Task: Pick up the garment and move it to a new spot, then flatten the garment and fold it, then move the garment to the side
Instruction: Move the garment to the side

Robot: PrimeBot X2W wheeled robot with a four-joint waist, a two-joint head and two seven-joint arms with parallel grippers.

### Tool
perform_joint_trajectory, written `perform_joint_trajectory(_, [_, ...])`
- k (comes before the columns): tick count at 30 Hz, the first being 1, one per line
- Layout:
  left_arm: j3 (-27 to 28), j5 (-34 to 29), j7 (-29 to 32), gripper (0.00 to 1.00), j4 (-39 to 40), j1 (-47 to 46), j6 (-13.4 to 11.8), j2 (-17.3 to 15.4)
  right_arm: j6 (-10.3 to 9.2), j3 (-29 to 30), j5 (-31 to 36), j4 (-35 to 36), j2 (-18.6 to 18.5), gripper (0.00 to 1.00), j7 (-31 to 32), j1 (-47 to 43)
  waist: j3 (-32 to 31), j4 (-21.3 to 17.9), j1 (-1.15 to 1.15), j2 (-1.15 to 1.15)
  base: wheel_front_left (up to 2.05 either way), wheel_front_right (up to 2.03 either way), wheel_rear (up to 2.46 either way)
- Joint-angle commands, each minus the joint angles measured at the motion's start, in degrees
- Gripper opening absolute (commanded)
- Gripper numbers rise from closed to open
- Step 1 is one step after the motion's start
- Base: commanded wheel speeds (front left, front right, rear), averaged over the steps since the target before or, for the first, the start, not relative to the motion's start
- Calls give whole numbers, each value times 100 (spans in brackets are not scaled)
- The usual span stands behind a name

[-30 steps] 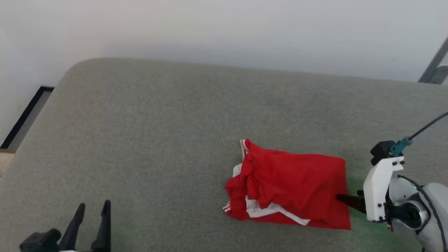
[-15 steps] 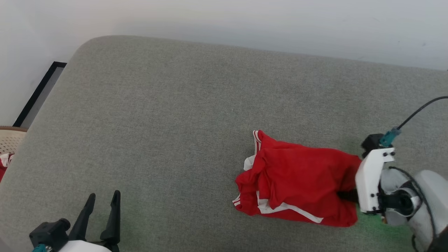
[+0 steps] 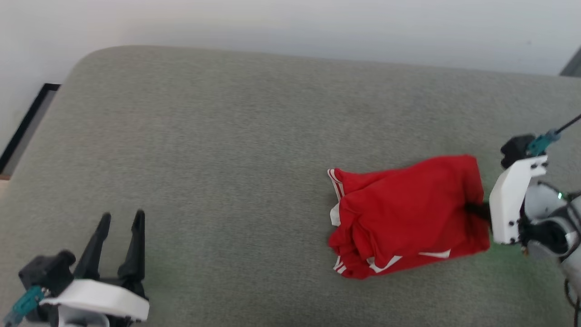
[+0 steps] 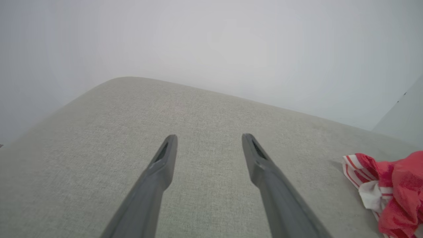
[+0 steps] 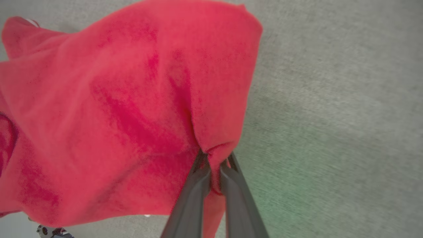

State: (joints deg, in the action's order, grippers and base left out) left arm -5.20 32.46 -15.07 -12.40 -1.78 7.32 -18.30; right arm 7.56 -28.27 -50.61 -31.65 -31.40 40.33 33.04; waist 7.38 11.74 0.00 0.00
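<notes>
**Right gripper pinches the edge of the one red garment**

There is one garment point(image 3: 408, 213) and there are two grippers. The garment is red with white striped trim and lies crumpled on the right half of the grey padded surface point(image 3: 227, 136). The right gripper point(image 3: 476, 210) meets it at its right edge. In the right wrist view the two dark fingers point(image 5: 195, 195) stand nearly together with a fold of red cloth clamped between their tips, and the fabric rises in a ridge from that point. The left gripper point(image 3: 121, 218) is at the lower left, well apart from the garment, with its fingers spread wide and nothing between them.

A second ago the garment lay flatter, with its right edge straight on the surface and the right gripper's fingers only at that edge. Now that edge is gathered and drawn up, and less of the white trim shows along the near side. The head view itself has shifted. The left gripper's spread looks the same.

The surface is a woven grey fabric with a rounded far-left corner, faintly green beside the right gripper. Behind it is a plain pale wall point(image 3: 290, 22), and a dark strip point(image 3: 27, 122) runs along the floor at the left.
</notes>
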Motion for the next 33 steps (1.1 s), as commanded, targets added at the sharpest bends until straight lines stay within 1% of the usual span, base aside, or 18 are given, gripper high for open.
perform_joint_trajectory(1, [-6,-13,-9,100,46,-140,18,-12,-15,52,88,87,-64,0,7,96,85,-121,0,0,0,0,0])
perform_joint_trajectory(5, [-123,-123,-9,100,147,-419,18,-19,-15,279,396,298,-255,0,65,280,256,-340,0,0,0,0,0])
perform_joint_trajectory(9, [-326,-224,-9,100,205,-752,18,-80,-15,539,718,491,-370,0,91,457,452,-590,0,0,0,0,0])
perform_joint_trajectory(16, [-702,-389,-10,100,278,-1405,18,-108,-15,1046,1361,649,-472,0,-152,757,812,-1038,0,0,0,0,0])
perform_joint_trajectory(25, [-1281,-544,-9,100,266,-2212,19,-207,-15,1671,2163,606,-554,0,-729,1220,1316,-1580,0,0,0,0,0])
perform_joint_trajectory(33, [-1847,-628,-10,100,243,-2890,19,-222,-15,1838,2773,231,-684,0,-1362,1693,1691,-1897,0,0,0,0,0])
